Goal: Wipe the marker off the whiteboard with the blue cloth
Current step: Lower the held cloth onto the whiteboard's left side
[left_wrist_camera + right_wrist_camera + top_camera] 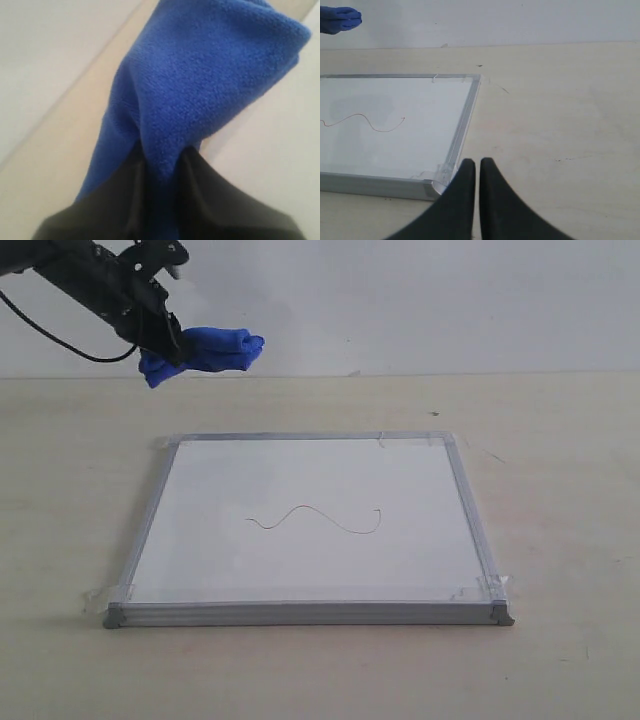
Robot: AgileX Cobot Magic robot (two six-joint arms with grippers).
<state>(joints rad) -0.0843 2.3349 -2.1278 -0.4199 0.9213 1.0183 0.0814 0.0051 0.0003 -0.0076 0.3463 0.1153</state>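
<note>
The whiteboard (310, 525) lies flat on the table, silver-framed, with the marker (318, 517) as a thin wavy line near its middle. High above the board's far left corner, my left gripper (172, 343) is shut on the blue cloth (215, 350), which sticks out to the right as a folded bundle. In the left wrist view the blue cloth (200, 85) fills the frame between the black fingers (220, 195). My right gripper (478, 165) is shut and empty, held up beside the whiteboard (395, 125) near corner; the marker (367, 121) and the blue cloth (340, 20) show there too.
The beige table (560, 470) runs around the board on all sides. A pale wall stands behind the table's far edge. Clear tape bits (490, 585) hold the board's corners.
</note>
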